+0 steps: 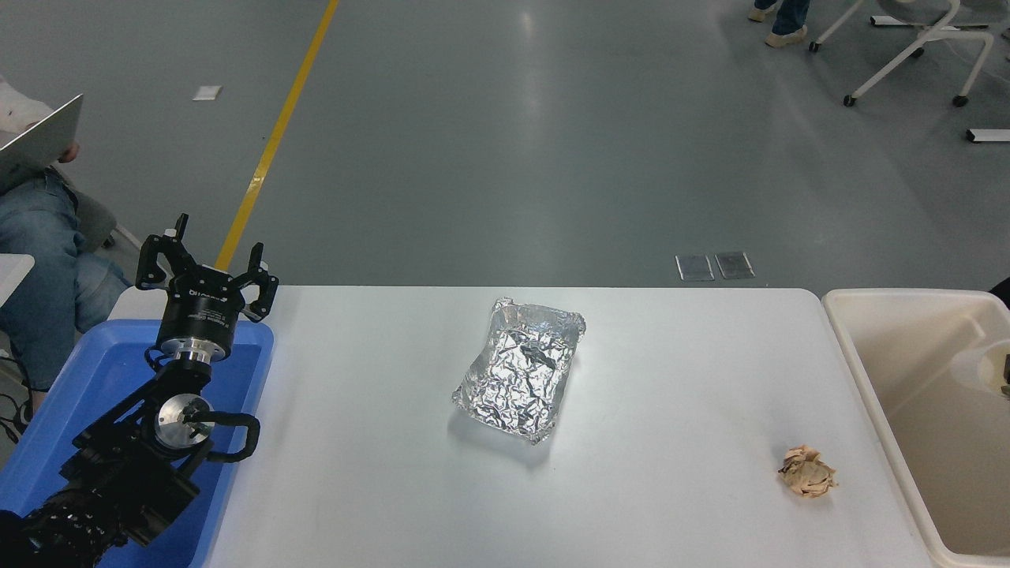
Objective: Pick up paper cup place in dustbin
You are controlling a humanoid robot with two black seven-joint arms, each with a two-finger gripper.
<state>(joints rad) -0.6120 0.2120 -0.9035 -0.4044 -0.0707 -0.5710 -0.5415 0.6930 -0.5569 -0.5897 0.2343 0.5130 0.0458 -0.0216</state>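
The paper cup (pixel 977 364) shows as a pale, blurred shape at the picture's right edge, held sideways at the cream dustbin's opening. Only a dark sliver of my right gripper (pixel 1006 369) shows at the edge, at the cup's rim, still shut on it. The rest of the right arm is out of view. My left gripper (pixel 207 264) is open and empty, parked over the blue bin at the lower left.
A crumpled foil tray (pixel 521 377) lies mid-table. A crumpled tan paper ball (pixel 806 472) lies near the dustbin's left wall. A blue plastic bin (pixel 95 379) stands at the left. A seated person (pixel 39 237) is at the far left.
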